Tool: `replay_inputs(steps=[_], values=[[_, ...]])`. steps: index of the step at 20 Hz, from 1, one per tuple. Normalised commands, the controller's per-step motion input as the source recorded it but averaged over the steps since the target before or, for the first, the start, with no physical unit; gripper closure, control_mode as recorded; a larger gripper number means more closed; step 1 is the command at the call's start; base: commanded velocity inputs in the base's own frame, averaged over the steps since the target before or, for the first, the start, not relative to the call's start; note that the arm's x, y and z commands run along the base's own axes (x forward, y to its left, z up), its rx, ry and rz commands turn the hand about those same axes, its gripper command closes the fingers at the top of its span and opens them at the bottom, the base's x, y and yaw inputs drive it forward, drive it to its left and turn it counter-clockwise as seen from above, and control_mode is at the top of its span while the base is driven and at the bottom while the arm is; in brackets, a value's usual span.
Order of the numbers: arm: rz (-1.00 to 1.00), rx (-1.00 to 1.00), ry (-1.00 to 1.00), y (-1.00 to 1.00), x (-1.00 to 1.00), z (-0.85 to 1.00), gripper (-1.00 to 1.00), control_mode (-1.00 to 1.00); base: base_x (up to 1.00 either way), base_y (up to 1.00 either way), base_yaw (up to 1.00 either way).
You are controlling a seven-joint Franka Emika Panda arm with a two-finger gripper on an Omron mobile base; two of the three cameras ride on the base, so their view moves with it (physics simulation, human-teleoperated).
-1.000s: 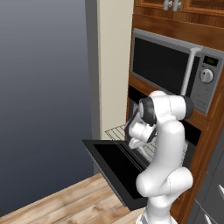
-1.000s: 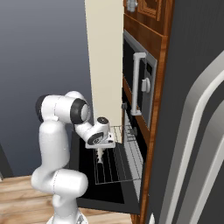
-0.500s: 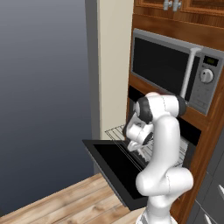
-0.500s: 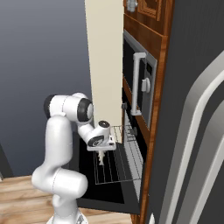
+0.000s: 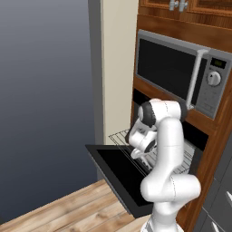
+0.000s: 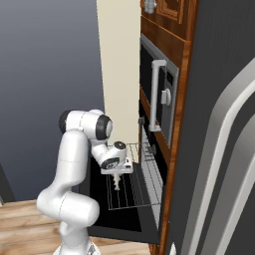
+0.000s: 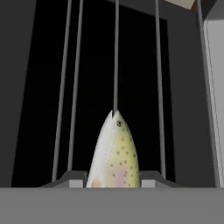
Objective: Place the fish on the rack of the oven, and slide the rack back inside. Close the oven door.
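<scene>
Hand view showed the gripper clenched on the fish, its finger tips flanking the body, head pointing away over the rack. Right base view had the fish hanging above the rack, which stood pulled out over the lowered oven door

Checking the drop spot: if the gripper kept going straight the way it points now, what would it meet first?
Probably the rack. The gripper, shut on the fish, points down at its wires, with the open oven door beneath. The gap is hard to judge.
</scene>
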Motion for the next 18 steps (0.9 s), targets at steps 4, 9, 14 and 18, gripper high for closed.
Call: replay_inputs(steps=[4, 9, 14, 18], values=[[0.01, 0.00, 0.00, 0.00, 0.23, -0.33, 1.00, -1.00, 0.00, 0.00, 0.00], [0.00, 0.00, 0.00, 0.00, 0.24, -0.34, 1.00, -1.00, 0.00, 0.00, 0.00], [0.00, 0.00, 0.00, 0.00, 0.25, -0.33, 1.00, -1.00, 0.00, 0.00, 0.00], [0.01, -0.03, 0.00, 0.13, 0.18, -0.45, 1.00, -1.00, 0.00, 0.00, 0.00]])
